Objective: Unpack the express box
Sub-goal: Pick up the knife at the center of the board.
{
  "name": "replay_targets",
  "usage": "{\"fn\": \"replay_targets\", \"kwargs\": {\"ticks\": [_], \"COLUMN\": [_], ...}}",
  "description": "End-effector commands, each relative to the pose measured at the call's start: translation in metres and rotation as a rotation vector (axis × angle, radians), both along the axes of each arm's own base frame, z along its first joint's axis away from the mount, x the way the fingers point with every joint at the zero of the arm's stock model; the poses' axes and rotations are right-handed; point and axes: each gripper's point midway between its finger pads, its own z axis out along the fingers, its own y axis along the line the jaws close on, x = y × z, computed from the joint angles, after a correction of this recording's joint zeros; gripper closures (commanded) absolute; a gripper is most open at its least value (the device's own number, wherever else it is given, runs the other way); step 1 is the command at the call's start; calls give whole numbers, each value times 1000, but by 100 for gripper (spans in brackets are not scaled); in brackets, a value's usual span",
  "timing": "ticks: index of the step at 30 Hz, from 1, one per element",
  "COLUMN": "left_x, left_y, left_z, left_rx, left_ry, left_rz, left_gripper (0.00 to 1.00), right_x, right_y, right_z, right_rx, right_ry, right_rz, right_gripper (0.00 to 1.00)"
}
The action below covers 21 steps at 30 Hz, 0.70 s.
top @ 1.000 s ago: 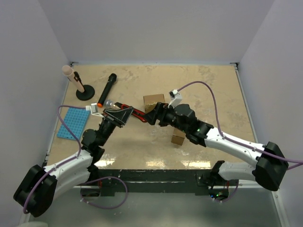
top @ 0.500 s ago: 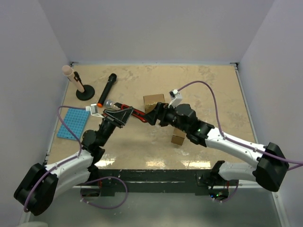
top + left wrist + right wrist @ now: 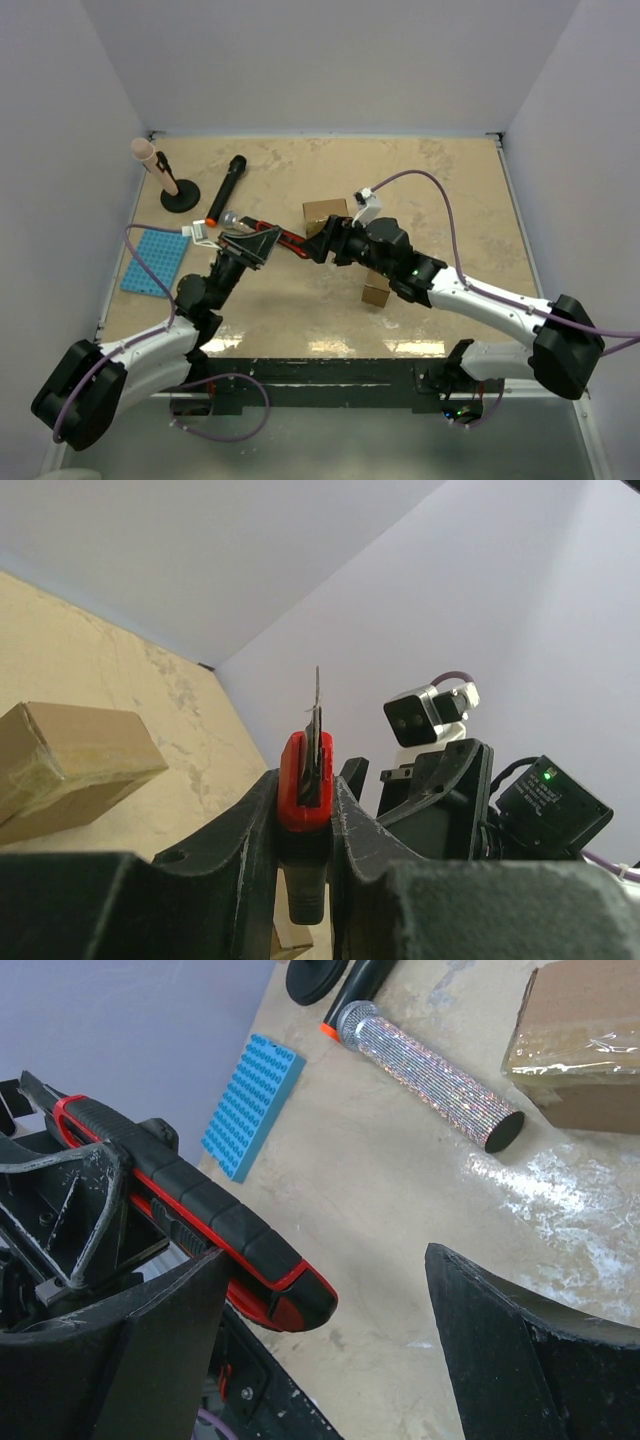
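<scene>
**Knife held up between the arms, box not yet cut**

The left gripper (image 3: 262, 243) is closed to a narrow gap on the red-and-black utility knife (image 3: 303, 770), pinching its body from both flat sides. In the left wrist view a thin sliver of blade seems to stand up from the red casing. The right gripper (image 3: 328, 1260) faces it with its jaws spread wide and nothing between them but air; the butt end of the knife lies just ahead of that gap, near it and not touching either finger.

Beyond the two grippers, the express box (image 3: 325, 212) sits on the table (image 3: 450, 200), its clear tape unbroken as far as the right wrist view shows (only one corner of the box is in that frame). A smaller carton (image 3: 377, 290) lies partly under the right forearm. A glittery cylinder (image 3: 430, 1085) and a blue studded plate (image 3: 250, 1105) lie off to the left, only the plate well apart from the box.

This looks like the tool handover ahead of any cutting. The next move would call for the right jaws to slide around the handle end, squarely and clear of the blade, and close firmly before the left grip lets go.
</scene>
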Motion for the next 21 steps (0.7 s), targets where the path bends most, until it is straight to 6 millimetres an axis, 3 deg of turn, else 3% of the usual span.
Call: {"fn": "replay_targets", "kwargs": {"ticks": [1,6,11,12,13,15,16,21], "left_x": [-40,-40,-38,-32,-31,-22,-19,0], "left_y": [-21,-20,-17,-18,-16,-16,-15,-10], "left_z": [33,33,39,31,40,31,38,34], "left_rx": [-78,-77,-54,-15,-10,52,57,123], "left_ry": [-119,-122,-139,-118,-135,-104,-112,-81], "left_rz": [-197,-189,-153,-135,-122,-86,-72,-44], "left_gripper": [100,100,100,100,100,100,100,100], "right_x": [0,1,-5,-5,-4,-4,-3,-10], "right_y": [20,18,0,-5,-11,-26,-31,-42], "right_z": [28,29,20,17,15,11,12,17], "right_rx": [70,58,6,-24,-48,-108,-121,-201], "right_ry": [-50,-52,-38,-41,-45,-60,-71,-160], "right_rz": [55,48,17,8,-8,-46,-55,-9], "right_gripper": [14,14,13,13,13,12,12,12]}}
